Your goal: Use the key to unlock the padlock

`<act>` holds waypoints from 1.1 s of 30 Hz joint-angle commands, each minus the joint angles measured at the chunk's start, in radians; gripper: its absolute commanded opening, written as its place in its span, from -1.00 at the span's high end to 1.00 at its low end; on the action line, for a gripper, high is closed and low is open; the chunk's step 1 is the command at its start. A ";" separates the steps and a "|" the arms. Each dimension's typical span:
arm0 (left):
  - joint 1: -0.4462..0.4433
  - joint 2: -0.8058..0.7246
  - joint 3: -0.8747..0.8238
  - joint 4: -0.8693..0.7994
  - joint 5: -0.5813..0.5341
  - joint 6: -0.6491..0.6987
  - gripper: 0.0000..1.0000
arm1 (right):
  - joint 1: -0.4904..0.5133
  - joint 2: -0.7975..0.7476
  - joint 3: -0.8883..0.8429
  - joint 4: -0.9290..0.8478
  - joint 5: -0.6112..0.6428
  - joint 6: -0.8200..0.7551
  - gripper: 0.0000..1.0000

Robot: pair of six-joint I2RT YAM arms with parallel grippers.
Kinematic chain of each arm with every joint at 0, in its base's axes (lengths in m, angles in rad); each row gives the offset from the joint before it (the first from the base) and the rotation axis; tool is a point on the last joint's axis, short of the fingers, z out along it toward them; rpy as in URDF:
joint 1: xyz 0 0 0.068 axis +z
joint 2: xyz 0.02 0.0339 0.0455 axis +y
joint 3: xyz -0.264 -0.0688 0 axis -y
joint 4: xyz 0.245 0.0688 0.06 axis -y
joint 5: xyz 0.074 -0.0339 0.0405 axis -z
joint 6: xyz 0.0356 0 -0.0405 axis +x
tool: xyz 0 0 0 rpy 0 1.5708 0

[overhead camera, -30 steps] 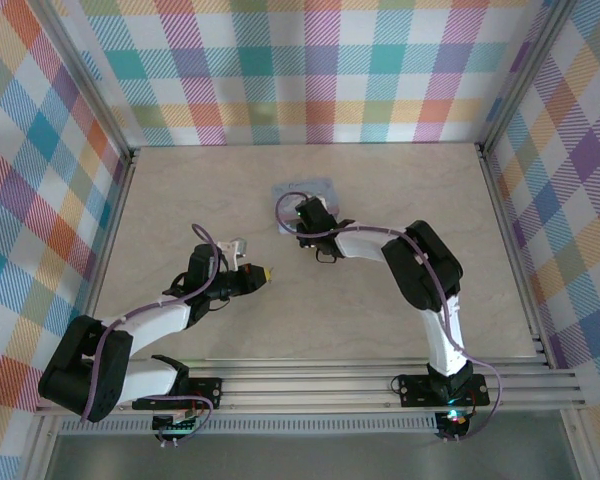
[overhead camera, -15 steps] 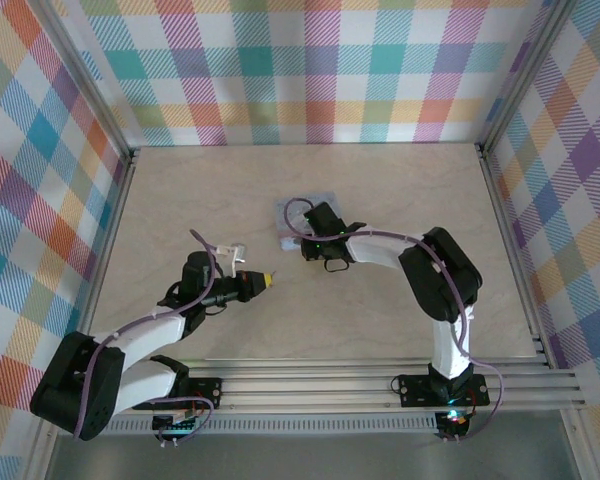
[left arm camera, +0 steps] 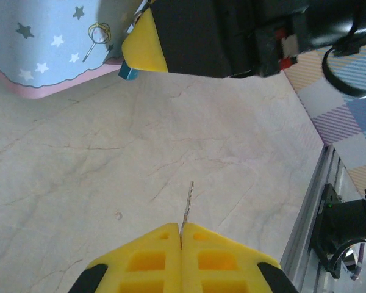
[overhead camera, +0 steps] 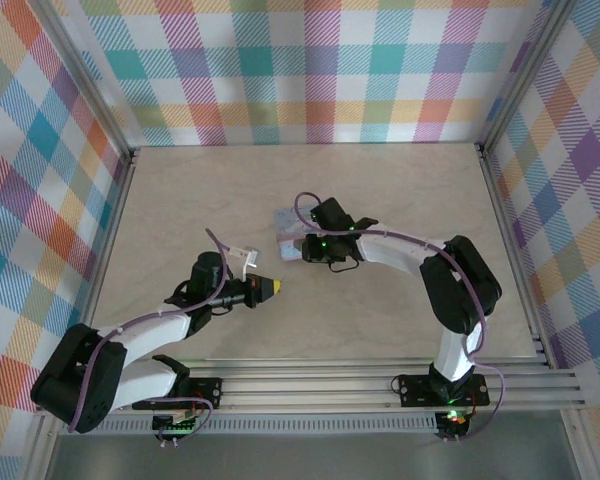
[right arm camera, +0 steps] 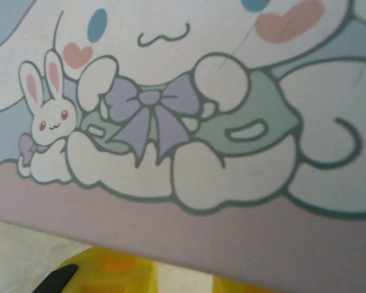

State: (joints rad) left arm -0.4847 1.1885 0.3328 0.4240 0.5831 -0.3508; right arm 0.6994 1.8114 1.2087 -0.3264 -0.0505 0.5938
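— Room to move?
— Open table (overhead camera: 410, 210) right of tin (overhead camera: 282, 220); side rail (overhead camera: 507, 260) well apart
— Padlock (left arm camera: 129, 74)?
— Tiny, blue, at tin's edge under right gripper (overhead camera: 299, 247), grip unclear; left gripper (left arm camera: 181, 229) clenched on key (left arm camera: 187, 204)

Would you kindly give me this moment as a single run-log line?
left pincer: shut on key | right pincer: at tin, grip unclear | key: apart from tin

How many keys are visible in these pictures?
1. The key sticks out from between the shut left fingers, over the table. Another could be hidden under the tin.
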 commanded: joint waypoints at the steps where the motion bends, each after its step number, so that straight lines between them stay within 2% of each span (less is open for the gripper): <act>1: -0.048 0.006 0.008 0.097 -0.062 0.034 1.00 | -0.012 -0.037 0.057 -0.098 -0.061 0.065 1.00; 4: -0.087 0.021 0.007 0.145 -0.125 0.077 1.00 | -0.018 -0.045 0.063 -0.116 -0.105 0.082 1.00; 8: -0.097 0.066 0.006 0.230 -0.160 0.086 1.00 | -0.028 -0.072 0.058 -0.132 -0.133 0.092 1.00; 19: -0.152 0.192 0.037 0.395 -0.180 0.065 1.00 | -0.073 -0.142 0.077 -0.199 -0.237 0.140 1.00; 33: -0.166 0.371 0.042 0.655 -0.206 -0.009 1.00 | -0.099 -0.113 0.127 -0.237 -0.316 0.156 1.00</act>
State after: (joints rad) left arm -0.6403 1.5173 0.3603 0.9421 0.3965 -0.3344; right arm 0.6079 1.7065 1.2800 -0.5667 -0.3141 0.7406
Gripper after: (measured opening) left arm 0.045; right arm 0.220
